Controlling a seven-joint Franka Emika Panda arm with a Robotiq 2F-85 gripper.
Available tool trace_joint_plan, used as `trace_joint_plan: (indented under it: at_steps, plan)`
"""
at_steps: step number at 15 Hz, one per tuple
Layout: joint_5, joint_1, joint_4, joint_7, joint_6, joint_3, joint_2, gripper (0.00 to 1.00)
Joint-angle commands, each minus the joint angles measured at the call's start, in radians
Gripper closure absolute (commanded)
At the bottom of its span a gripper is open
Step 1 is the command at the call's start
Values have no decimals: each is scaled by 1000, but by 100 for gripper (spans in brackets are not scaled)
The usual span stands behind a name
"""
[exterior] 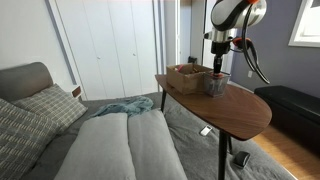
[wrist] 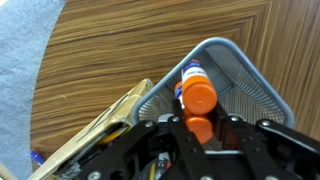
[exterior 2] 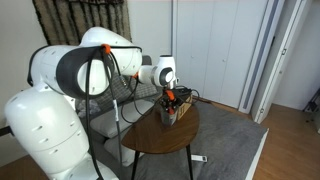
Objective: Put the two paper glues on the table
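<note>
Oval wooden table (exterior: 238, 108), grey rug (exterior 2: 232, 142), white doors (exterior: 112, 40)

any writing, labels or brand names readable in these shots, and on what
No text is readable in any view.
paper glue in the mesh cup: a blue and white label patch, too blurred to read.
table: plain wood grain, no print visible.

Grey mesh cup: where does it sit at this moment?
In the wrist view the grey mesh cup stands on the wooden table beside a brown box, directly under the gripper, with an orange-capped glue bottle inside it.
</note>
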Motion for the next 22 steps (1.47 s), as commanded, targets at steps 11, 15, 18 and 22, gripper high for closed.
trace_joint_plan:
  at_steps: [11,15,18,22]
  plan:
    - [-1,-24,56,-22,-83,16,-73,92]
    - [-9,-26,64,-7,-136,13,-119,92]
    - [-12,-32,51,2,-164,7,-179,92]
    - [6,-44,33,18,-218,-9,-278,92]
